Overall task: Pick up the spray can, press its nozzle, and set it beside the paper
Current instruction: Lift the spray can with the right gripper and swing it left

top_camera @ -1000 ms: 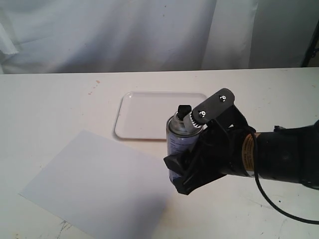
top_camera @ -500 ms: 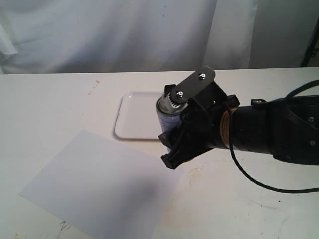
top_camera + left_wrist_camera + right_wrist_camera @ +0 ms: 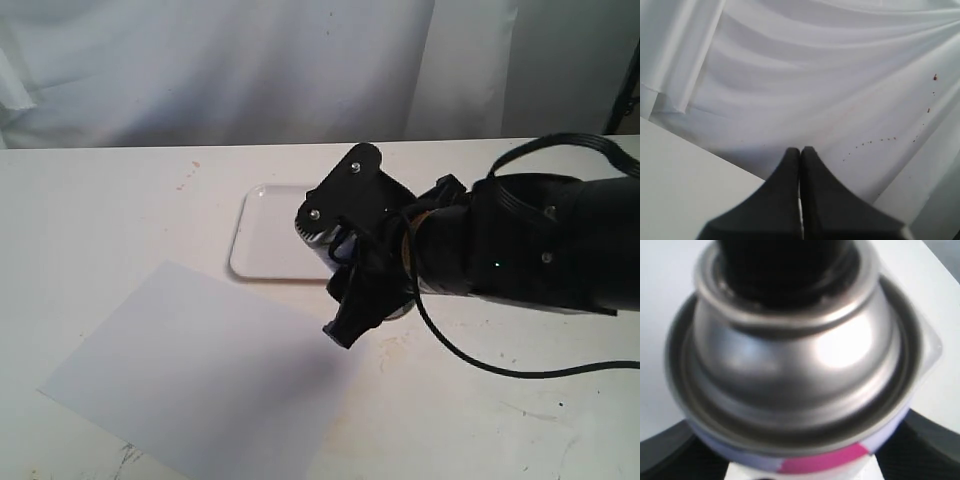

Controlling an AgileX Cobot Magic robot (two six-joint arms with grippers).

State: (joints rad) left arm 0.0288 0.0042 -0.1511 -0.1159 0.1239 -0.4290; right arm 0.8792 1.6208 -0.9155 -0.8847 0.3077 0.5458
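The spray can's silver domed top [image 3: 795,355] fills the right wrist view, with the black nozzle [image 3: 785,265] blurred beyond it. My right gripper [image 3: 795,472] is shut on the spray can, its black fingers [image 3: 670,457] on either side of the white and pink label. In the exterior view the right gripper [image 3: 338,262] hangs over the tray's near right corner and hides the can almost entirely. The paper [image 3: 200,370] lies flat at the front left, just left of the gripper. My left gripper [image 3: 800,151] is shut on nothing and faces a white curtain.
A white rimmed tray [image 3: 270,235] lies behind the paper, partly covered by the right arm [image 3: 520,245]. A black cable [image 3: 480,365] loops under that arm. White cloth [image 3: 250,70] hangs along the table's far edge. Bare table [image 3: 500,420] shows at the front right.
The right arm has carried the can leftwards and further back, towards the tray, turning as it went. The can showed beside the fingers before; now the gripper hides it.
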